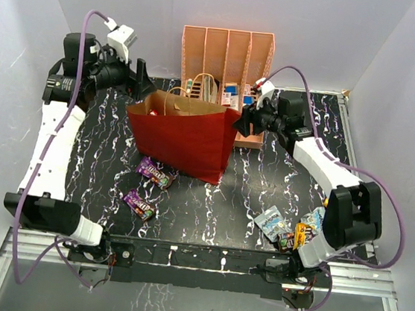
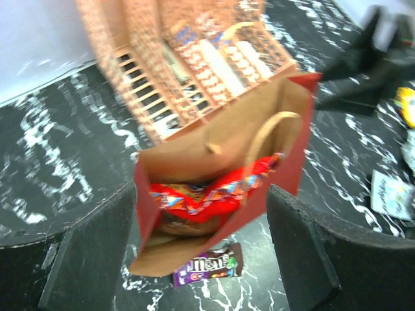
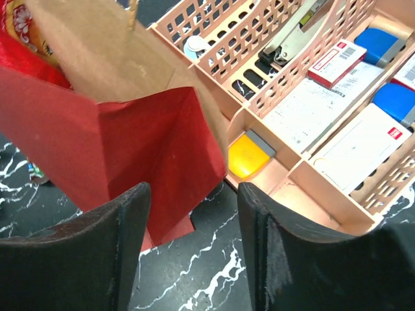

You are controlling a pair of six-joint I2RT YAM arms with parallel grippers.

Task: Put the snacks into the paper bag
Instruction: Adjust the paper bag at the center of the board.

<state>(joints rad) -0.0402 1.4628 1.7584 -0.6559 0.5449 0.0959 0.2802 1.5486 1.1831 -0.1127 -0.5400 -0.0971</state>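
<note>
Dark-red paper bag stands open, red chip bag inside. Left gripper above it gapes wide, empty; right gripper beside it, jaws parted, empty.

The paper bag sits right under the left claw, with the chip bag inside it. A candy bar lies on the table just before the bag. The bag's corner is under the right claw. The organizer stands just right of that claw, beside the bag.

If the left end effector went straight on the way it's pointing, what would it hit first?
Probably the red chip bag inside the open paper bag; depth is unclear, so its rim might come first.
</note>
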